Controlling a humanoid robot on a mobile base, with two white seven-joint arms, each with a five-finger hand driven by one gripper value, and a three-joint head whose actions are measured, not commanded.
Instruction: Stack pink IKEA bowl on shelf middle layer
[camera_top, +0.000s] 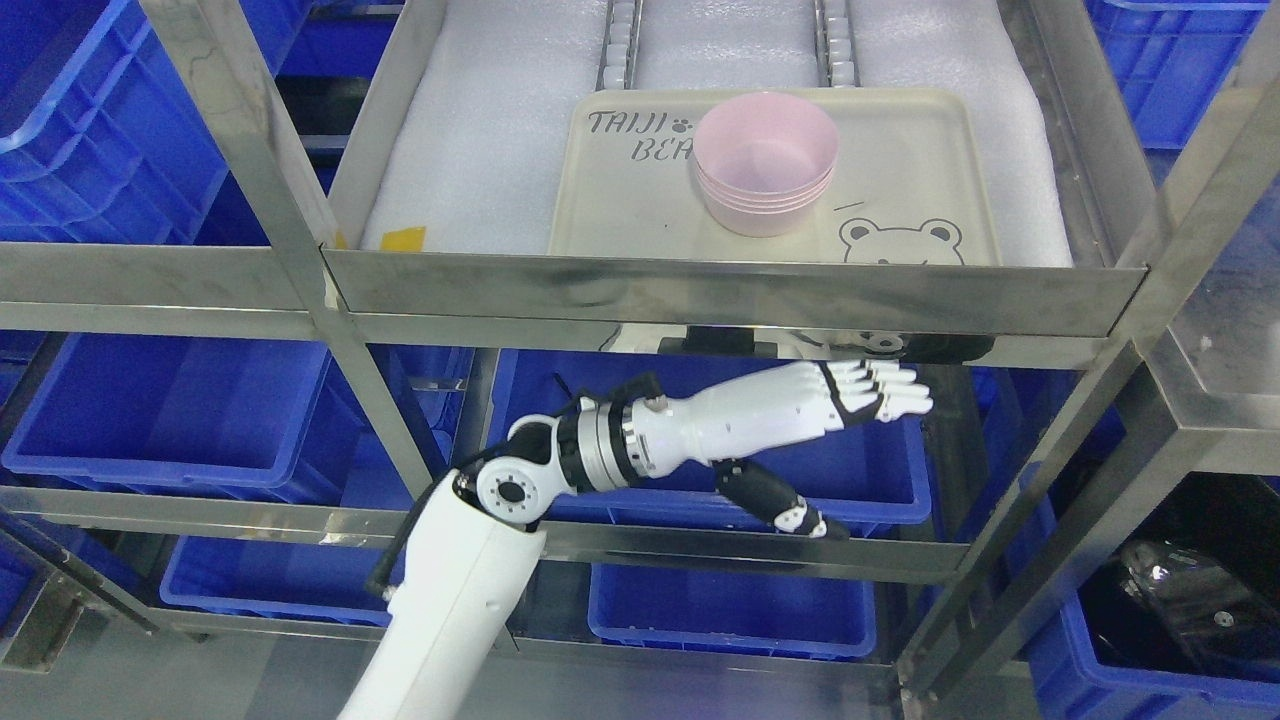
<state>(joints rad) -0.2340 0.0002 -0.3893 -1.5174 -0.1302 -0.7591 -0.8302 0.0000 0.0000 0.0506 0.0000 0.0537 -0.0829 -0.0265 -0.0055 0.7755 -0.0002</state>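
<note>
A stack of pink bowls (766, 172) stands upright on a cream tray (620, 215) printed with a bear, on the steel shelf layer (720, 290) lined with white foam. My left hand (880, 392) hangs below and in front of that shelf's front rail, under the tray's right part. Its fingers (860, 380) stretch out flat to the right, the thumb (790, 510) points down, and it holds nothing. The white forearm comes up from the bottom edge left of the middle. No right arm shows.
Steel uprights (300, 260) and rails frame the rack. Blue plastic bins (170, 410) fill the lower layers and the left and right sides. A yellow tag (400, 238) lies on the foam at the shelf's left front. A dark object (1190, 590) sits at the lower right.
</note>
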